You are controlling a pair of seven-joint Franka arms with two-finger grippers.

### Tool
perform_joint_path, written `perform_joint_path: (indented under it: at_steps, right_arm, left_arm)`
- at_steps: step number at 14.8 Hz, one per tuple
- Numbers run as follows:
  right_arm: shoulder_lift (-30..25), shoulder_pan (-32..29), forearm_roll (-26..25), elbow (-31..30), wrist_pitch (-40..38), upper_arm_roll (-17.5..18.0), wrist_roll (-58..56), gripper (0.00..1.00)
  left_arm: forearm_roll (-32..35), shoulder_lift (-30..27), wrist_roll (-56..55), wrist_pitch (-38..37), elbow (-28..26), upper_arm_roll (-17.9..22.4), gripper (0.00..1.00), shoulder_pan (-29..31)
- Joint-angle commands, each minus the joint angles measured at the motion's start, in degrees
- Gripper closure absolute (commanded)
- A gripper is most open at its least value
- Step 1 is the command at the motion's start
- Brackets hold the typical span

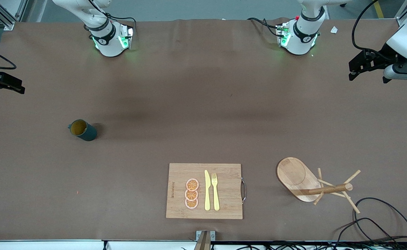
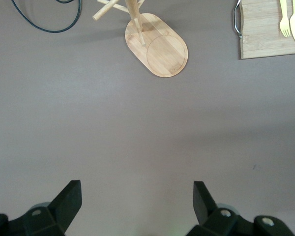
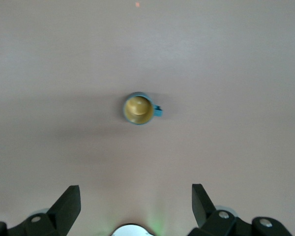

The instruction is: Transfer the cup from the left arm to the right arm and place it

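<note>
Upright cup point(image 1: 83, 130), tan inside

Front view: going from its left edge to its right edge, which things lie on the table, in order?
cup → orange slices on the cutting board → knife → fork → wooden mug rack → black cable.

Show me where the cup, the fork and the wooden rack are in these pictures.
cup point(image 1: 82, 130): front view, on its dark outer wall beside the rim.
fork point(image 1: 215, 192): front view, on the middle of its yellow handle, on the cutting board.
rack point(image 2: 160, 46): left wrist view, on its oval wooden base.
</note>
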Motion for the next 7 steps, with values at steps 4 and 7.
perform_joint_path:
  at_steps: [4, 7]
  right_arm:
    - [-5.73, -1.02, 3.67, -5.79, 0.86, 0.10, -0.90, 0.00]
    - [-11.62, -1.10, 3.84, -13.71, 4.39, 0.01, -0.90, 0.00]
  left_arm:
    - [0.01, 0.14, 0.47, 0.02, 0.72, -0.21, 0.00, 0.12]
    - [0.01, 0.14, -0.15, 0.02, 0.72, -0.30, 0.00, 0.03]
